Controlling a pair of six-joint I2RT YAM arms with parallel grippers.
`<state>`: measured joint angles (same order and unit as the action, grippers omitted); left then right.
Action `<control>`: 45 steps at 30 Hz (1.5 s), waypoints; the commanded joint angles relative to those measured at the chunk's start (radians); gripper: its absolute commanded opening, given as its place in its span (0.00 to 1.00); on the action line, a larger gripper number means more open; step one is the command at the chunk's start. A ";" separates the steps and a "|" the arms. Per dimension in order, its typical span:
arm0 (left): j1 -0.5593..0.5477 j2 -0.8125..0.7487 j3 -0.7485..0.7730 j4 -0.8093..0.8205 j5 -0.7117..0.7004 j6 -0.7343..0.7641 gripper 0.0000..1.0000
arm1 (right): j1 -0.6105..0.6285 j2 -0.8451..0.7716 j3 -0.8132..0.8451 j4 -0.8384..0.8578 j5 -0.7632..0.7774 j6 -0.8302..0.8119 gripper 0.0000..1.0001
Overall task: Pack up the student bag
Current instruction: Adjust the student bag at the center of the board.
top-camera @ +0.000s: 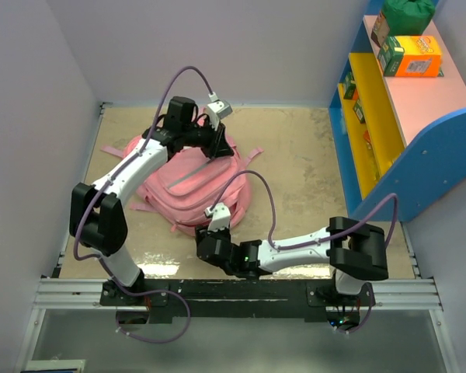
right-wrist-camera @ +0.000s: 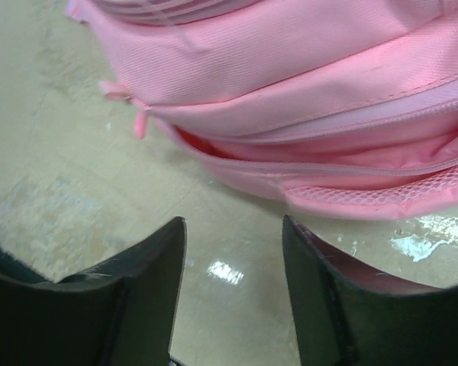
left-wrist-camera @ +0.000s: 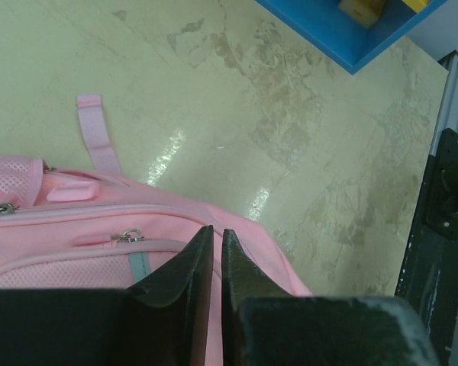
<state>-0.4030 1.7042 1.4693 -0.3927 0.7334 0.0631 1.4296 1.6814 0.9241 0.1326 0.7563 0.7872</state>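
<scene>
The student bag (top-camera: 193, 186) is seen lying flat on the table (top-camera: 303, 155), left of centre. Its visible zips are apparently closed but for one on the near side, so the step in hand is judged to be getting the bag further open before anything can be packed.

The left gripper (left-wrist-camera: 217, 230) is placed over the bag's far edge with its fingers almost together, only a thin slit showing. Whether fabric is nipped there cannot be told. The right gripper (right-wrist-camera: 233, 221) is held low just beside the bag's near edge, fingers apart, with bare table seen between them and nothing held.

For the step to go well, the bag should be pinned by one gripper while a pull is drawn by the other along the curve of the zip, not across it. A metal zip pull (left-wrist-camera: 128, 236) lies just beside the left fingertips, and a small pink tab (right-wrist-camera: 140, 122) is offered to the right gripper.

Most open room is found to the right of the bag, as far as the shelf (top-camera: 388, 116). Little is left toward the left wall (top-camera: 31, 116). The near edge is crowded by the mounting rail (top-camera: 241, 289) and the right arm itself. A loose strap (left-wrist-camera: 98, 137) is trailed onto the table — a thing that could be snagged if the bag were dragged.
</scene>
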 commanded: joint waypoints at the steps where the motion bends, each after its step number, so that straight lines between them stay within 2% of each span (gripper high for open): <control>1: -0.008 0.011 0.020 0.074 0.067 -0.094 0.13 | -0.073 0.050 -0.004 -0.019 0.054 0.113 0.50; 5: 0.029 -0.024 0.032 0.060 0.092 -0.097 0.19 | -0.149 0.069 -0.048 -0.025 -0.032 0.202 0.47; 7: 0.061 -0.047 0.054 0.034 0.116 -0.097 0.28 | -0.191 0.063 -0.077 -0.036 -0.046 0.230 0.45; 11: 0.212 -0.090 0.103 -0.018 0.158 -0.068 0.36 | -0.303 0.017 -0.154 0.008 -0.098 0.277 0.38; 14: 0.308 -0.123 0.109 -0.098 0.158 0.036 0.41 | -0.385 0.001 -0.153 -0.017 -0.098 0.273 0.32; 17: 0.336 -0.150 0.089 -0.227 0.121 0.205 0.43 | -0.432 -0.037 -0.131 -0.065 -0.063 0.244 0.28; 18: 0.336 -0.178 0.066 -0.239 0.092 0.271 0.43 | -0.432 -0.054 -0.128 -0.092 -0.048 0.244 0.28; 21: 0.336 -0.219 -0.041 -0.245 0.084 0.343 0.44 | -0.425 -0.135 -0.128 -0.111 -0.008 0.207 0.30; 24: 0.336 -0.216 -0.076 -0.306 0.139 0.421 0.43 | -0.376 -0.233 -0.169 -0.081 0.006 0.166 0.42; 25: 0.334 -0.216 -0.087 -0.317 0.158 0.437 0.43 | -0.354 -0.253 -0.204 -0.055 0.005 0.118 0.49; 27: 0.328 -0.222 -0.104 -0.333 0.205 0.483 0.44 | -0.277 -0.285 -0.241 0.029 0.009 0.064 0.54; 29: 0.306 -0.230 -0.135 -0.333 0.215 0.514 0.44 | -0.235 -0.260 -0.231 0.051 0.011 -0.005 0.56; 33: 0.274 -0.247 -0.170 -0.333 0.218 0.576 0.46 | -0.184 -0.102 -0.163 0.073 -0.017 -0.080 0.58; 45: 0.247 -0.209 -0.176 -0.246 0.172 0.517 0.46 | -0.182 0.121 0.039 0.206 -0.032 -0.258 0.52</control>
<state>-0.1513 1.4937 1.2823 -0.6964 0.8928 0.5701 1.2491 1.7832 0.8989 0.2363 0.7078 0.6056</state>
